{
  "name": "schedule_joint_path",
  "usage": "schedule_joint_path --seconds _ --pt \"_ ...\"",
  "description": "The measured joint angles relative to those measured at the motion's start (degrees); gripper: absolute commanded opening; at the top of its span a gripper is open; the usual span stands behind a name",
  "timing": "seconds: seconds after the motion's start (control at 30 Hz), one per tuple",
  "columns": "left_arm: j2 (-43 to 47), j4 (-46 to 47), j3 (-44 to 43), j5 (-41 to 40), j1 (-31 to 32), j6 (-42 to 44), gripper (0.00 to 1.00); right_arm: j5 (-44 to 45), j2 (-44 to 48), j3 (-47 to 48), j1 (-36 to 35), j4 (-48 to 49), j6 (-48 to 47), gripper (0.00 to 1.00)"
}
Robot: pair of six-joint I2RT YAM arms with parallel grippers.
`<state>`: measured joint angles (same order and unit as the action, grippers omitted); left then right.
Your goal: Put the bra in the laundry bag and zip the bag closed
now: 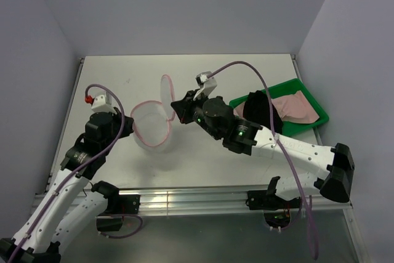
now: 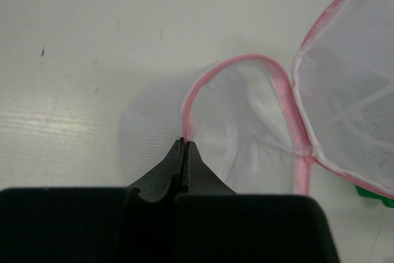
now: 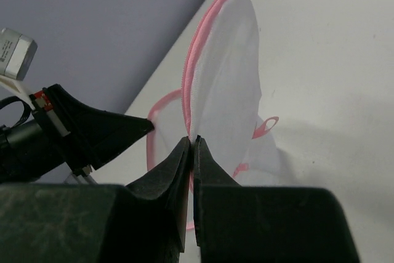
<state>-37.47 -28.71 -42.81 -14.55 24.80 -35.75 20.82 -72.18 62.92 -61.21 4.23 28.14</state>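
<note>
Top external view: bag held open by both grippers, bra in the tray

The laundry bag (image 1: 151, 132) sits on the white table (image 1: 246, 72) between the two arms, left of centre, with its round mouth facing up. Its lid (image 1: 166, 93) stands on edge at the bag's far right side and shows as a narrow pink-rimmed oval whose long axis runs from near to far.

The left gripper (image 1: 129, 117) is at the bag's left rim. In the left wrist view its jaws are closed with the thin pink rim pinched at their very tips. The right gripper (image 1: 179, 110) is at the lid. In the right wrist view its jaws are also closed, nipping the lid's pink edge, and the lid rises upright above them.

A pink cloth lies flat in the green tray (image 1: 311, 87) at the table's right side, well apart from the bag. Its long axis runs along the tray, roughly left to right. The black bra lies on the tray's left part, touching the cloth. A purple cable (image 1: 261, 84) arcs over it, and the right arm's forearm crosses in front of the tray's near corner.

A small white connector (image 1: 202, 79) sits on the cable above the right gripper, and any marking on it is too small to read. Pale purple walls (image 1: 184, 10) close in the table on three sides.
</note>
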Motion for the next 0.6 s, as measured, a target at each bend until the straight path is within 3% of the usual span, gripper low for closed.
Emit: schedule_joint_path --seconds 0.23,0.33,0.47,0.53,0.6 --pt "2.1 -0.5 5.4 1.2 -0.5 -1.7 0.00 -3.8 -5.0 -6.6 3.3 0.8 4.2 0.01" --pt "3.5 1.3 7.0 1.7 -0.5 -3.5 0.00 -6.1 -5.8 -8.8 7.8 2.6 6.6 0.17" --pt "5.4 2.6 10.4 2.1 -0.6 -6.3 0.00 -8.9 -8.5 -10.6 14.0 3.5 8.6 0.52" --pt "6.6 4.0 13.0 2.6 -0.6 -7.8 0.00 -9.3 -9.2 -11.6 16.1 2.5 8.5 0.60" --pt "7.3 4.7 15.1 3.1 -0.6 -9.0 0.00 -9.4 -8.9 -12.7 17.3 1.4 8.2 0.62"
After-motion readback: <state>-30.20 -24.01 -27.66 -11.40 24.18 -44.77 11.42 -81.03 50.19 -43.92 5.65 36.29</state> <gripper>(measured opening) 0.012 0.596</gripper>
